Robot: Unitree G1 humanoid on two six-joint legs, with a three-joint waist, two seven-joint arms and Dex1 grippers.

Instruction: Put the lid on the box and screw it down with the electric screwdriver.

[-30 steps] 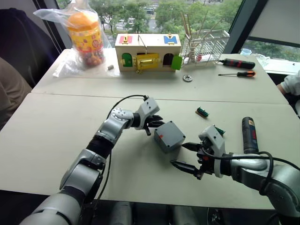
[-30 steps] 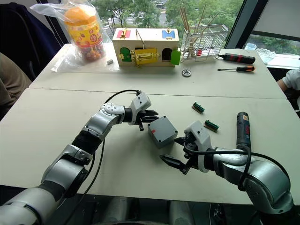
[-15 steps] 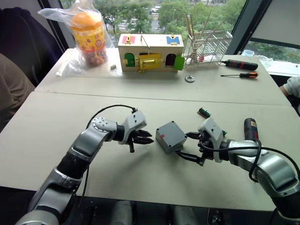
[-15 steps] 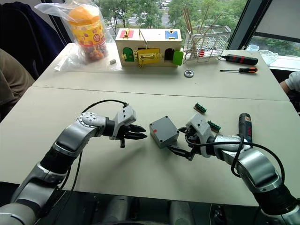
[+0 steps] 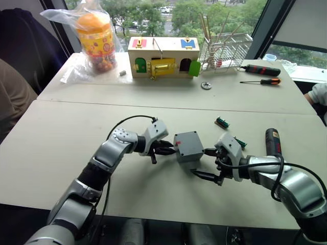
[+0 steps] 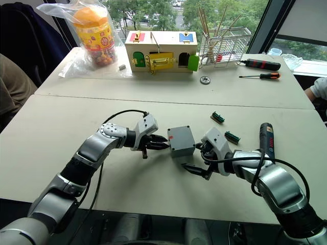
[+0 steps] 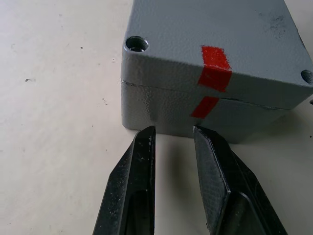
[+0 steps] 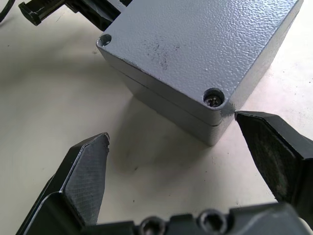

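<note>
The grey box stands mid-table with the lid seated on top; a red mark crosses the seam on the side facing my left gripper. A screw shows in one corner hole of the lid. My left gripper is shut but for a narrow gap, its tips touching the box's left side and holding nothing. My right gripper stands wide open at the box's right front corner, one finger on each side of that corner. The electric screwdriver lies on the table behind my right arm.
At the back are a wooden box with coloured doors, a bagged candy jar, a wire rack and two hand screwdrivers. Small green parts lie behind my right gripper. People sit at both table ends.
My left gripper drew back to the left, then returned to the box's left side. The box turned a little. My right gripper closed in on the box's corner, staying open.
</note>
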